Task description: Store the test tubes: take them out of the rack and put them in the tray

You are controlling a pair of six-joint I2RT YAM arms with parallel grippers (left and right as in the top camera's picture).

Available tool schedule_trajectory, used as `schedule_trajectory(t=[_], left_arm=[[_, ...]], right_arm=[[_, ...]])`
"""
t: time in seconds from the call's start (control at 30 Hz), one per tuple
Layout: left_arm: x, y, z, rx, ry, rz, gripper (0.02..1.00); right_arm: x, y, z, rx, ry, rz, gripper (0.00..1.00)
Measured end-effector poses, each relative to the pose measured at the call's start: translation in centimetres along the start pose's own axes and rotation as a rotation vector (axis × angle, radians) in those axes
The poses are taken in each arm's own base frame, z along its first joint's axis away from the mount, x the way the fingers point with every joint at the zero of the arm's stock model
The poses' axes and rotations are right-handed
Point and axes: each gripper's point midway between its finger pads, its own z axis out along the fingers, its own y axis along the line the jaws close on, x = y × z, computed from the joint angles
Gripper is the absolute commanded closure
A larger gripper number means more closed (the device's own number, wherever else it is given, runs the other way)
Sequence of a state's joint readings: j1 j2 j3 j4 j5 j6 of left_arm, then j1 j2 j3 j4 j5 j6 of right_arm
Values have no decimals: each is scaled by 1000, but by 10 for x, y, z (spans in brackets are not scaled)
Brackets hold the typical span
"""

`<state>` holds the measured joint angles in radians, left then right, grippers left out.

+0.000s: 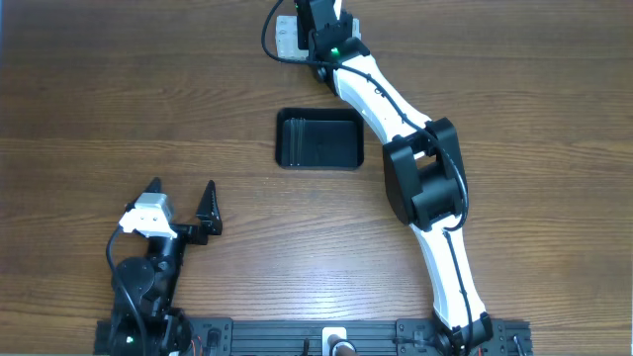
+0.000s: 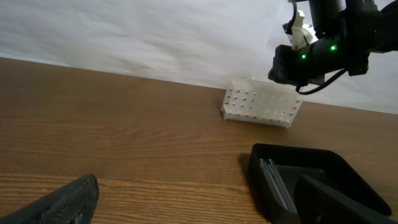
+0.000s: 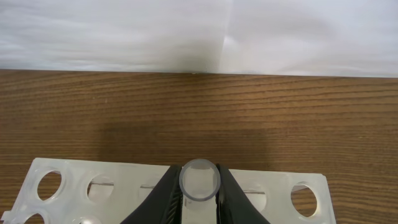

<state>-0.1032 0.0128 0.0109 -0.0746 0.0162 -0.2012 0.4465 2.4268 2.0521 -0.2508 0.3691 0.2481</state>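
At the far edge of the table (image 1: 119, 89), the right gripper (image 3: 199, 196) is clamped on an upright test tube (image 3: 199, 178) at the white rack (image 3: 62, 177). The left gripper (image 1: 182, 190) stands with fingers wide apart near its base. The black tray (image 1: 283, 138) lies mid-table, some clear tubes (image 2: 277, 180) lying inside.

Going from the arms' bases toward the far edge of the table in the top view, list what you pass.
left gripper, open → black tray → white test tube rack, where the right gripper is closed on a test tube
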Motion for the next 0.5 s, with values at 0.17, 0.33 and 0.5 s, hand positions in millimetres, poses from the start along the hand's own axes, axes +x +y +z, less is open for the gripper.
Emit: schedule_trajectory(t=[0.17, 0.33, 0.5], left_arm=[[0, 0, 0, 0, 0, 0, 18], [0, 0, 0, 0, 0, 0, 18], [0, 0, 0, 0, 0, 0, 18]], right_arm=[[-1, 0, 0, 0, -2, -1, 866], [-12, 0, -7, 2, 3, -14, 884], [-46, 5, -26, -11, -32, -20, 882]])
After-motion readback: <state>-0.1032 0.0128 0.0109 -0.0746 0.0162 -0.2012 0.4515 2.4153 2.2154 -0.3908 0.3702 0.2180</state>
